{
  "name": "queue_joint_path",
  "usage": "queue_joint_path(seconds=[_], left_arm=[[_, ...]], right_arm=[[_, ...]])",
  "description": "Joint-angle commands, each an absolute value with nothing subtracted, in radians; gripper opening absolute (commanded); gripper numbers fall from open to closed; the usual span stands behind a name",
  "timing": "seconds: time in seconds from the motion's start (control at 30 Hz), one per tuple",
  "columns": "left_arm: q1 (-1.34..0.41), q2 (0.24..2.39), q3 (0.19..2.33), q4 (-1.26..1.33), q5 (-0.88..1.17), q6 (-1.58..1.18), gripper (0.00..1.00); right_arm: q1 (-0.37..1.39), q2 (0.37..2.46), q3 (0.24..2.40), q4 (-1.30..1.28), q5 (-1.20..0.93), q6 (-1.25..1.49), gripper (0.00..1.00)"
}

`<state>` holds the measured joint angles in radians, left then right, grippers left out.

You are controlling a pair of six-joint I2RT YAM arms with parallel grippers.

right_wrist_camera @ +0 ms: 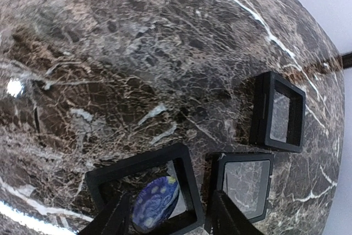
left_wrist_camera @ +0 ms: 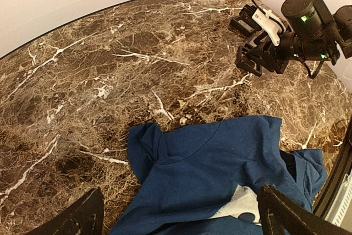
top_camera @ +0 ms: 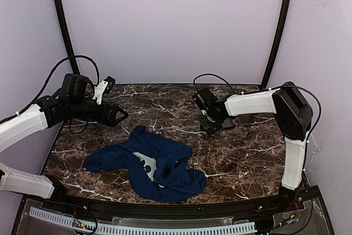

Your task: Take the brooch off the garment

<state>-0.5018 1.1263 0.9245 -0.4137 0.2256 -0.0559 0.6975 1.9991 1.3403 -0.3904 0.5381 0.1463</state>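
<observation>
Brooch (right_wrist_camera: pixel 155 202): one, a round bluish disc with a swirled pattern, lay inside a black square tray (right_wrist_camera: pixel 137 168) at the lower centre of the right wrist view, well apart from the garment. Trays counted: three; a second (right_wrist_camera: pixel 246 160) just right of the first, a third (right_wrist_camera: pixel 278 111) further up at right, both showing only pale liners.

Garment (top_camera: pixel 159 163): one, dark blue T-shirt, crumpled at lower centre of the marble table (top_camera: pixel 253 158), pale print partly showing.

Right gripper (right_wrist_camera: pixel 169 197): fingers part-way apart over the brooch's tray, nothing clamped; contact of the left-hand finger with the disc could not be told.

Left gripper (top_camera: pixel 122 115): wide apart, holding nothing, above the table at upper left of the shirt.
</observation>
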Motion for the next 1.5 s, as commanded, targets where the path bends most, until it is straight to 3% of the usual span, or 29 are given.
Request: queue_joint_path(seconds=[0.0,0.17,0.3,0.47,0.7,0.97,1.27,1.47], left_arm=[[-0.495,1.138,0.919,-0.427,0.238,-0.053,0.99],[-0.495,1.164,0.920,-0.408,0.264,-0.096,0.95],[-0.497,1.168,0.911,-0.364,0.275,-0.187,0.94],[-0.512,1.135,0.849,-0.277,0.249,-0.359,0.93],[-0.632,1.097,0.708,-0.275,0.055,-0.521,0.92],[-0.754,1.054,0.555,-0.224,0.023,-0.724,0.93],[-0.798,1.092,0.473,-0.136,0.068,-0.815,0.94],[-0.811,1.145,0.461,-0.161,-0.044,-0.788,0.92]], right_arm=[[0.687,1.960,1.353,-0.387,0.449,0.174,0.57],[0.683,1.892,1.351,-0.403,0.365,0.223,0.81],[0.684,1.810,1.314,-0.383,0.262,0.250,0.88],[0.698,1.602,1.182,-0.278,0.029,0.249,0.89],[0.826,1.347,0.995,-0.175,-0.167,0.239,0.90],[1.090,1.207,0.800,-0.043,-0.183,0.346,0.91],[1.297,1.390,0.853,-0.066,0.050,0.374,0.89],[1.379,1.587,0.991,-0.089,0.124,0.355,0.88]])
